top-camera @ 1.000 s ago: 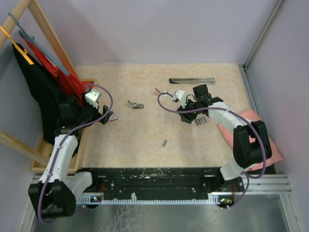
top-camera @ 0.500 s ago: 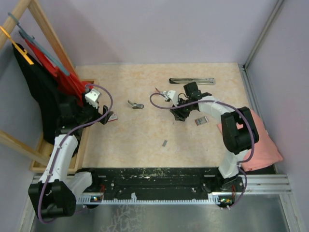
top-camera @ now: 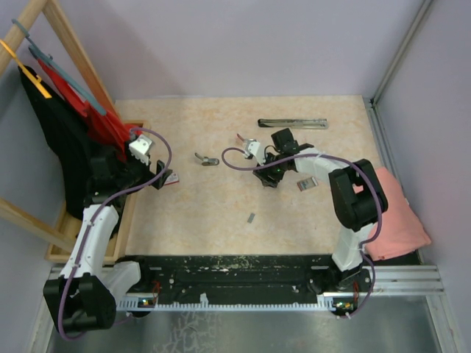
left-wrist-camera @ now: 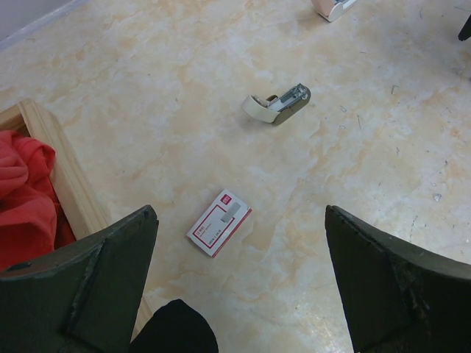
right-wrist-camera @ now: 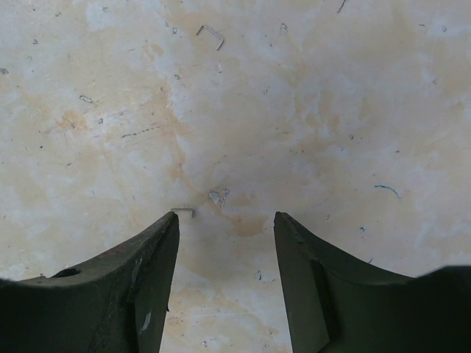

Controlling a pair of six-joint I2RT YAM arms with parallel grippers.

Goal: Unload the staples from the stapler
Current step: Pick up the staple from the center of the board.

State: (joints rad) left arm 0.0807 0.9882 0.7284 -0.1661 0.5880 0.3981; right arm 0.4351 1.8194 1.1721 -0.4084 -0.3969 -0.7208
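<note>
Step in hand: judging from its place, the right claw (right-wrist-camera: pixel 227 220) is between grabs, with the white stapler (top-camera: pixel 252 145) just to its far left as the likely next target.
Doing it well: keep the fingers spread, come down square across the stapler's body and close gently. A skewed pinch could flick it away, and a low sweep could scatter the loose metal bits on the tabletop (right-wrist-camera: pixel 309 110).
Right claw: fingers apart, holding nothing, low over bare tabletop.
Left claw (left-wrist-camera: pixel 239 217): fingers wide apart and empty, hanging above the red-and-white box (left-wrist-camera: pixel 218 222) at the left side.
Staples relative to the claw: a short grey staple strip (top-camera: pixel 251 218) lies flat, nearer than the right claw and slightly left, well apart from it. In the right wrist view a single loose staple (right-wrist-camera: pixel 183 211) sits just beside one fingertip, and another (right-wrist-camera: pixel 211 31) lies farther off.
Mini stapler (left-wrist-camera: pixel 278 105): on the table between the two arms, far of the box, touched by neither claw.
Unclear: a small grey piece (top-camera: pixel 305 184) right of the right claw is too small to name.
</note>
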